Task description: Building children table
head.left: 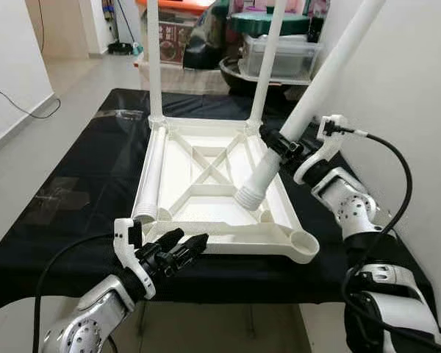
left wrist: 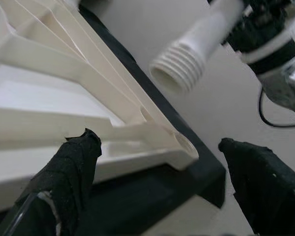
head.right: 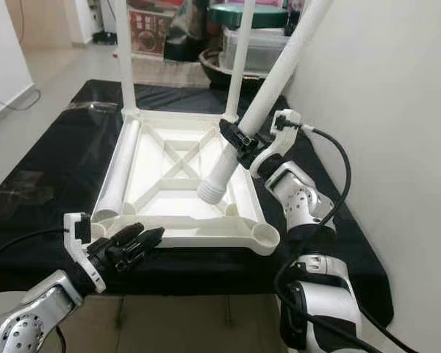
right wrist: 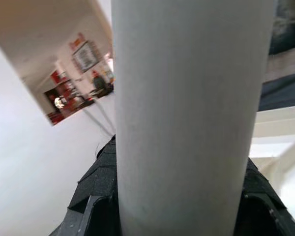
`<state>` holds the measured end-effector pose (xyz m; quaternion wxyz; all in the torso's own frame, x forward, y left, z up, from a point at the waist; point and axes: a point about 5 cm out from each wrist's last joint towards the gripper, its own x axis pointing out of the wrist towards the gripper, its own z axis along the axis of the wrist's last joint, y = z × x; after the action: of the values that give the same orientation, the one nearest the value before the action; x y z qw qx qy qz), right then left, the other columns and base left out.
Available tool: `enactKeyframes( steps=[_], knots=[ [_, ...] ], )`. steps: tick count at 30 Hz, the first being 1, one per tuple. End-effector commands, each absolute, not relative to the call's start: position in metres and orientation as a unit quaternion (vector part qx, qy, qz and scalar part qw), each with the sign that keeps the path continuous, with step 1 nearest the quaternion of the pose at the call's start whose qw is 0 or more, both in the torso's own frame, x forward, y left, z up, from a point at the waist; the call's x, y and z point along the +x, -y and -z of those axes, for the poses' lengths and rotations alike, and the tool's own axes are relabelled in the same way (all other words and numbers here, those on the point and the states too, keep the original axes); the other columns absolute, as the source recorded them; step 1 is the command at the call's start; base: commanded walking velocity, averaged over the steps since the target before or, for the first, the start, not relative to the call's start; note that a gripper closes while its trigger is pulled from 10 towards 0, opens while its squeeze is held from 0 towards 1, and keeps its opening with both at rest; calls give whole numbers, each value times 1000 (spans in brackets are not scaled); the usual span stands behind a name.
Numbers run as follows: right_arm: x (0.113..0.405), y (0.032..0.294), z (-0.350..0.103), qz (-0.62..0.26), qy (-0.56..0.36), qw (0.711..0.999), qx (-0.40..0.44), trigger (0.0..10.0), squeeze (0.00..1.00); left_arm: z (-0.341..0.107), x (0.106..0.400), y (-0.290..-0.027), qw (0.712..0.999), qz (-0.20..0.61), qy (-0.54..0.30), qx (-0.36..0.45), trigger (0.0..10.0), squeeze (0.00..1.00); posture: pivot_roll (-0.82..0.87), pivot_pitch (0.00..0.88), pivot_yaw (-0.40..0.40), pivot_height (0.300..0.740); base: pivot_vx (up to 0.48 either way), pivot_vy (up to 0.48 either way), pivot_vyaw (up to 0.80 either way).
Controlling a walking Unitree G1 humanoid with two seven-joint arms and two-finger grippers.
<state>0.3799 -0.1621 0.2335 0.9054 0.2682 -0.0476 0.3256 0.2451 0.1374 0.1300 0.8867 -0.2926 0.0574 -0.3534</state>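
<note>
White ribbed tabletop (head.left: 206, 184) upside down, threaded-end leg (head.left: 294, 125) in right pincer (head.left: 279, 144), left pincer (head.left: 184, 248) wide.

A thick white table leg (right wrist: 191, 113) runs up the middle of the right wrist view, clasped between the right gripper (right wrist: 179, 196)'s black fingers (right wrist: 96, 184). Behind it are a white wall (right wrist: 19, 162) and a distant room with red decorations (right wrist: 83, 56).
</note>
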Motion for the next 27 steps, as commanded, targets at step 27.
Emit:
enactKeyframes(
  steps=[27],
  knots=[
    [330,111,-243,-637,15,730,249,0,0,-127,228,-123,848,457,-99,-249,10000,0,92,0,-98,740,0,0,0]
  ],
)
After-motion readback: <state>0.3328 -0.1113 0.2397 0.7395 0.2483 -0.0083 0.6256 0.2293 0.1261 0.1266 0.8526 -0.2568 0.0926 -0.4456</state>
